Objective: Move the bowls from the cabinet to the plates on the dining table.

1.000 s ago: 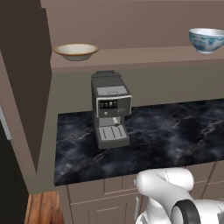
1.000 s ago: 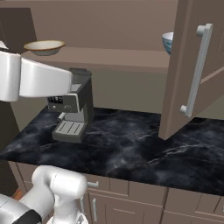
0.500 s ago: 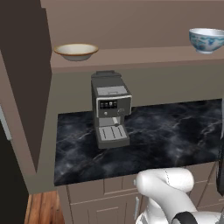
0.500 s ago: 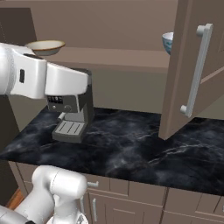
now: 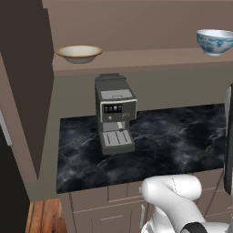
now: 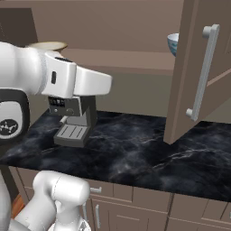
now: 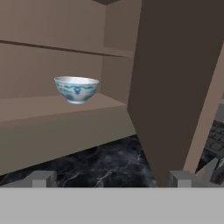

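Two bowls stand on the shelf (image 5: 150, 57) of the open cabinet. The wide cream bowl (image 5: 78, 53) sits at the left end, partly hidden behind my arm as the cream bowl (image 6: 47, 45) in the right base view. The white and blue floral bowl (image 5: 215, 41) stands at the right end, and the floral bowl (image 6: 173, 43) is half covered by the open door (image 6: 194, 76). In the hand view my gripper (image 7: 111, 179) is open and empty, well short of the floral bowl (image 7: 77, 89), which lies ahead to the upper left. The plates and the dining table are out of view.
A grey coffee machine (image 5: 114, 113) stands on the black marble counter (image 5: 173, 141) under the shelf. The open right cabinet door (image 7: 175, 87) hangs close on the right of the hand view. Another open door (image 5: 22, 82) stands at the left. Drawer fronts (image 6: 135, 198) run below the counter.
My arm has swung rightward across the right base view and now passes in front of the coffee machine. A dark part of it has come in at the left base view's right edge. The bowls stay put.
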You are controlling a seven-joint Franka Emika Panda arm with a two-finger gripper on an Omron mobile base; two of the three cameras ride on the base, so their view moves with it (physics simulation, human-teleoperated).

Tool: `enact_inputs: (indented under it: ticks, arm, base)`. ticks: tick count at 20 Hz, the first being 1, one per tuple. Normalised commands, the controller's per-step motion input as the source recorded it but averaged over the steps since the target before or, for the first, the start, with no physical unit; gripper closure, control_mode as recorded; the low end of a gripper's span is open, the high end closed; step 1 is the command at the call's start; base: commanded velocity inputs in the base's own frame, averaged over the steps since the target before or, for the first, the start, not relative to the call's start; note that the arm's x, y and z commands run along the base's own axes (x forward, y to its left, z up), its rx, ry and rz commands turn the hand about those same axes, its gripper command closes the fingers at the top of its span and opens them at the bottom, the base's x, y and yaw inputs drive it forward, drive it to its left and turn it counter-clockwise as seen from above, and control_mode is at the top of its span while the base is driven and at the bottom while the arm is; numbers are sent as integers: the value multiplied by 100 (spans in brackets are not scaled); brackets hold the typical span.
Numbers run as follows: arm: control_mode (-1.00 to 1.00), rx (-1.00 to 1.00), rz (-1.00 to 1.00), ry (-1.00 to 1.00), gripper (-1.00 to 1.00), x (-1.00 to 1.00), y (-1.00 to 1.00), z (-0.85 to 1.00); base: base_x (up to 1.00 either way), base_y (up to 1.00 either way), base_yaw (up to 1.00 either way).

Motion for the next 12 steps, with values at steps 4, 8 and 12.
enact_inputs:
  ticks: [4,8,12]
  arm:
    - [-100,0,-3,2,-100,18,-33,-3]
    - [-100,0,-4,1,-100,20,-29,-5]
    - [-100,0,-3,1,-100,32,-17,-9]
  base:
    - [0,0,0]
    - [0,0,0]
    - [0,0,0]
